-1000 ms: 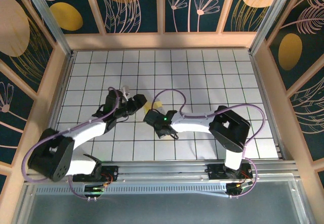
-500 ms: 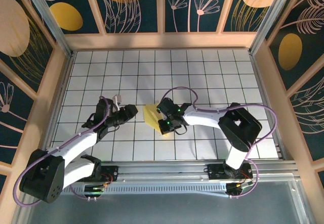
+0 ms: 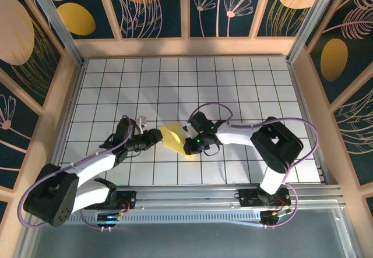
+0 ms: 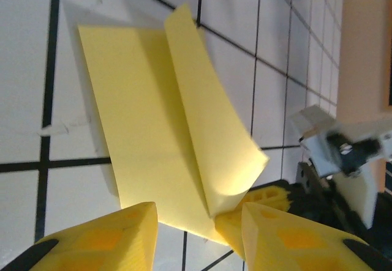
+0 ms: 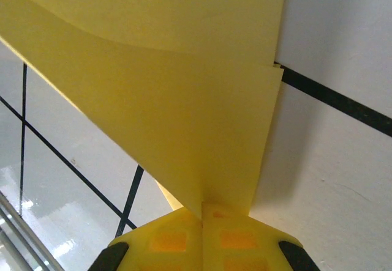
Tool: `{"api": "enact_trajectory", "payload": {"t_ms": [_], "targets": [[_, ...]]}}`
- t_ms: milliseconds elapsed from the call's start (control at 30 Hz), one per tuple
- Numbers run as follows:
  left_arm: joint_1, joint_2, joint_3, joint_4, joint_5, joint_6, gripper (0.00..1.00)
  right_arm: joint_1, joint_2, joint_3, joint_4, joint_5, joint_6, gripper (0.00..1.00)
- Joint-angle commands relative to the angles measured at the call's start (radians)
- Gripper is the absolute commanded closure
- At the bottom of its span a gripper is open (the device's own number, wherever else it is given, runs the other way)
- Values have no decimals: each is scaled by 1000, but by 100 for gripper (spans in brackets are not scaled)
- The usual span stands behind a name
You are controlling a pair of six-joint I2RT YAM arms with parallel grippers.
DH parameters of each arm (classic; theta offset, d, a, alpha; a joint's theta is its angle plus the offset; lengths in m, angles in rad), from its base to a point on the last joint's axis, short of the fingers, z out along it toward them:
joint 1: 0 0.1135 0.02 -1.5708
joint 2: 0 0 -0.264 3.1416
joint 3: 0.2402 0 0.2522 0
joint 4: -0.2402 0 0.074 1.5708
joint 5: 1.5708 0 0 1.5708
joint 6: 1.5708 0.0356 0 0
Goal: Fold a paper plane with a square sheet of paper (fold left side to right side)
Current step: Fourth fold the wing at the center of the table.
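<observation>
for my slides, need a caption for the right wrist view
Right gripper pinches a corner of the creased yellow paper over white tiles.

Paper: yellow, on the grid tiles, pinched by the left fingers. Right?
No. The right fingers pinch the paper, shut on its edge, as the right wrist view shows. The left fingers stand apart by it. Yellow, on the tiles: correct.

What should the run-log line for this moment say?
paper: yellow, creased, flap raised | right end effector: shut on paper | left end effector: open, at paper's edge | fold: unfinished
</observation>
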Motion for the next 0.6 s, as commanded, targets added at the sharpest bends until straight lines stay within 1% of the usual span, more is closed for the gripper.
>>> {"api": "enact_trajectory", "payload": {"t_ms": [0, 133, 400, 567], "targets": [[-36, 54, 28, 48, -9, -24, 59, -12, -23, -21, 26, -55, 1, 100], [-53, 119, 65, 64, -25, -23, 58, -14, -24, -19, 23, -55, 3, 100], [-74, 217, 128, 95, -12, -19, 55, -15, -16, -16, 22, -59, 5, 100], [-81, 277, 163, 94, -23, -17, 51, -15, -12, -12, 21, -62, 8, 100]]}}
